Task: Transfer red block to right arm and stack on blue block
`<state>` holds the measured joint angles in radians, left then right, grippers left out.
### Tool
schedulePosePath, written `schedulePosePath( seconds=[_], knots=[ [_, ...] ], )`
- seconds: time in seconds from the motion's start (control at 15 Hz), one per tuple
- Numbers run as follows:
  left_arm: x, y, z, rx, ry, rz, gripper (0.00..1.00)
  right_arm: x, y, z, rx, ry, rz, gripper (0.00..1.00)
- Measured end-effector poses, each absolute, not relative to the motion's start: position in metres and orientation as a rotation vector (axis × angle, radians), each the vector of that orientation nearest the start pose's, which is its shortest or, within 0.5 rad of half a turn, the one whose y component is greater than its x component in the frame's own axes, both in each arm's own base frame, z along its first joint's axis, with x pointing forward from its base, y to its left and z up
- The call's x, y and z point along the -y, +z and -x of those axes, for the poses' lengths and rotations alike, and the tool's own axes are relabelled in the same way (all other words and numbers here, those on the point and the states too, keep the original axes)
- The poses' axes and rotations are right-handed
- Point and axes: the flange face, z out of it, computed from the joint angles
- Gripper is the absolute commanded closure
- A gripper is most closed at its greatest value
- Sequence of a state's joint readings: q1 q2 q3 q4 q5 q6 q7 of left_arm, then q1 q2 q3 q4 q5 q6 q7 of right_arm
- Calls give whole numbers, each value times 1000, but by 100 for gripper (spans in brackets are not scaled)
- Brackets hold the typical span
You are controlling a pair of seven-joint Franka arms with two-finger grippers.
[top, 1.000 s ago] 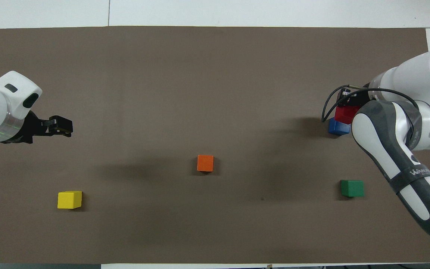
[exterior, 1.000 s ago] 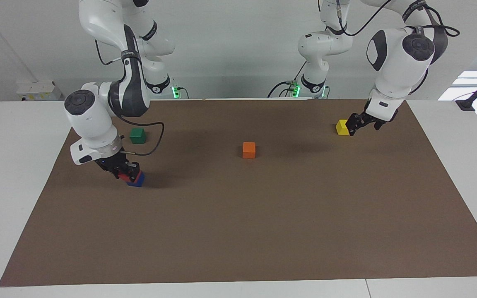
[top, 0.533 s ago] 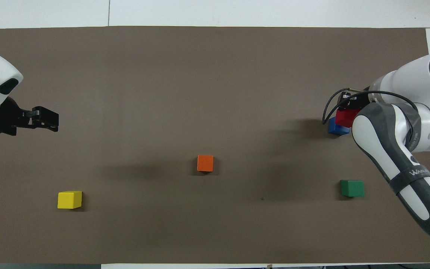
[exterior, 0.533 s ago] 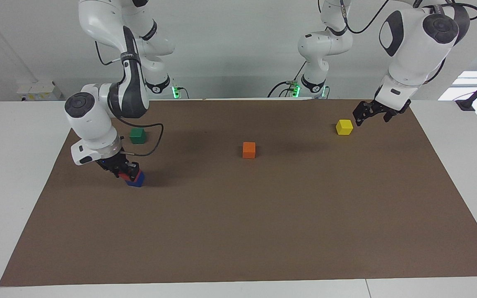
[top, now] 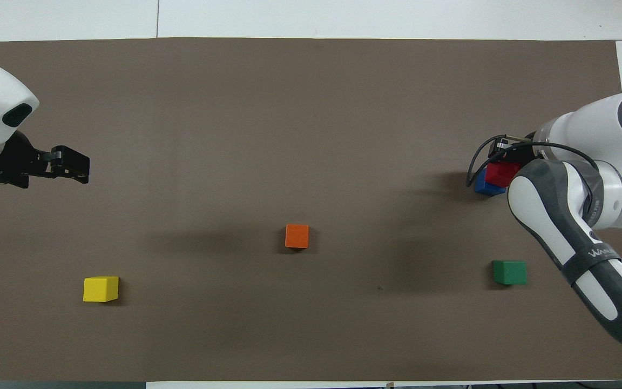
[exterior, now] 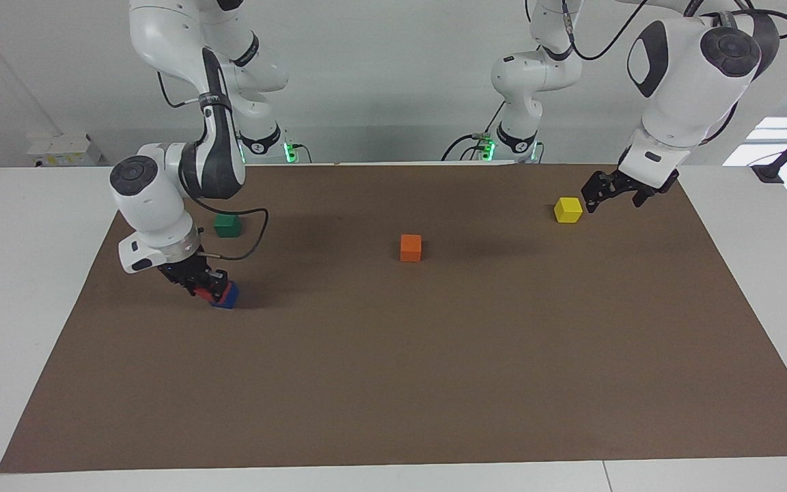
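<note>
Brown matting [exterior: 434,355] covers the table as I look across at the robots. Toward the right arm's end, I see the right gripper [exterior: 208,285] low over the mat, its fingers pinched on the red block [exterior: 203,294]. That red block is over the blue block [exterior: 227,298], somewhat skewed, so one corner of the blue shows out from under it. I cannot tell whether the red is resting fully on the blue, only just touching, or held just clear of it. A green block [exterior: 227,225] lies nearer to the robots than this pair, well apart from it. An orange block [exterior: 410,247] sits about mid-table. Toward the left arm's end, my left gripper [exterior: 602,193] hangs in the air well away from a yellow block [exterior: 568,210], with its fingers spread and nothing between them.

From overhead, I pick out the red block [top: 501,174] partly hidden under the right arm's wrist, overlapping the blue block [top: 487,186], whose edge peeks out beneath it. The right gripper [top: 507,156] is mostly covered by its own arm here. The green block [top: 509,272] lies nearer to the robots than these two, the orange block [top: 297,236] is around the middle of the matting [top: 311,108], and the yellow block [top: 101,288] is alone toward the left arm's end. My left gripper [top: 76,165] is up over bare mat, its fingers parted and empty.
</note>
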<state>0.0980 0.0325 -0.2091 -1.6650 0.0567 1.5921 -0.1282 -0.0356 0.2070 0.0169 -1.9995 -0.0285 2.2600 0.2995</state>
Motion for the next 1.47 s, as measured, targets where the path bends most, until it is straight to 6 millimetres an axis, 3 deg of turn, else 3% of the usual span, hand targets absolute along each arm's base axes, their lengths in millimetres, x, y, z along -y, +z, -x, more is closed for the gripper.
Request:
schedulePosePath(
  seconds=[0.73,0.8,0.93,1.07,1.2,1.47],
  knots=[
    [62,566,-546,-91,173,3068,0,12,361,-590,-466,-78,3119,100],
    [61,565,-546,-99,175,3068,0,12,361,-590,-466,-78,3119,96],
    [61,565,-546,-108,175,3068,0,12,361,-590,-465,-78,3119,50],
    [63,565,-546,-115,175,3068,0,12,361,-590,-465,-77,3119,25],
    [67,566,-545,-129,170,3067,0,12,361,-589,-464,-75,3119,17],
    [72,566,-545,-142,169,3066,0,11,360,-589,-461,-73,3120,14]
  ],
)
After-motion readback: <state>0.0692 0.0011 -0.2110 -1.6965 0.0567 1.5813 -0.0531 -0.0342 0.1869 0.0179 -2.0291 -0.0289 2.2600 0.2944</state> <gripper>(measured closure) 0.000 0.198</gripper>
